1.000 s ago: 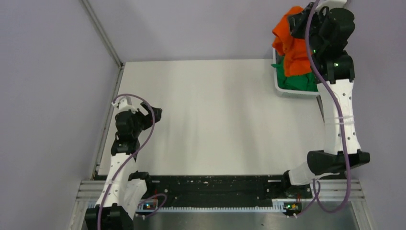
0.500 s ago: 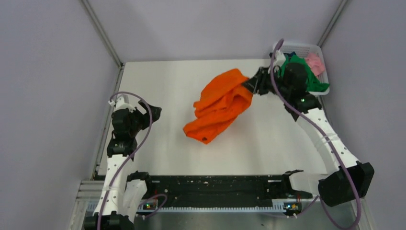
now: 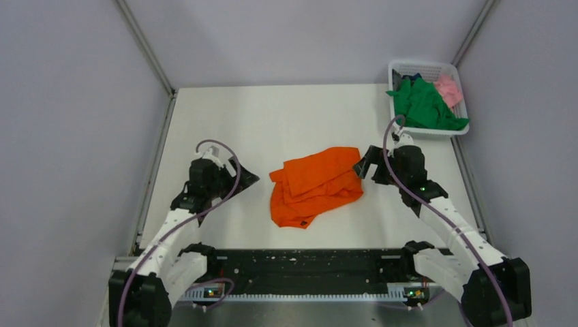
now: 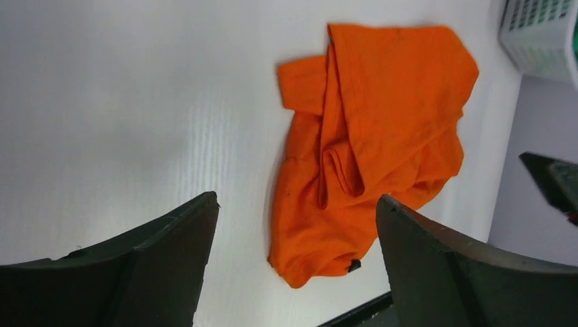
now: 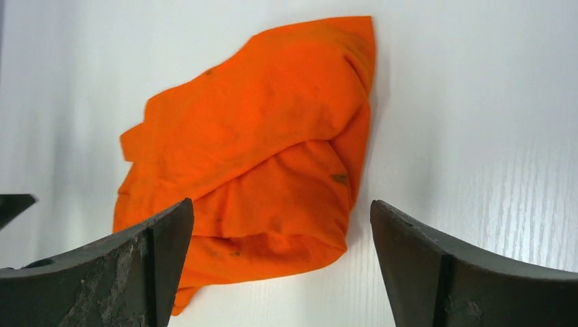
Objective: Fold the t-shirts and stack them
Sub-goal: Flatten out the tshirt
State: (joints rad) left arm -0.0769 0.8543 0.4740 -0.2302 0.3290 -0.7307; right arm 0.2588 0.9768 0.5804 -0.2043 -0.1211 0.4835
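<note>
- Top external view: one bright orange short-sleeved cloth t-shirt (image 3: pixel 315 185), crumpled in loose overlapping folds, lying on the white table (image 3: pixel 272 116) near its middle and towards the near edge.
- Same view: left arm reaching low over the table from its base, its black two-finger end effector (image 3: pixel 245 178) spread wide, nothing in it, near the shirt's left side but apart from it.
- Same view: right arm stretched forward and inward, its end effector (image 3: pixel 364 165) likewise gaping and empty, just beside the shirt's right edge; contact cannot be told.
- Same view: white plastic lattice basket (image 3: pixel 397 68) at the far right corner, holding a green t-shirt (image 3: pixel 422 109) with a pink t-shirt (image 3: pixel 448 88) behind it.
- Left wrist view: both dark fingers (image 4: pixel 157 266) set well apart, the orange shirt lying on the table beyond the gap; a small dark tag (image 4: pixel 352 264) at the hem, too small to read.
- Right wrist view: scuffed dark fingers (image 5: pixel 450 272) wide apart, clear of the cloth; the orange shirt lies flat ahead of them, with small dark specks (image 5: pixel 339 178) on it, none legible.
</note>
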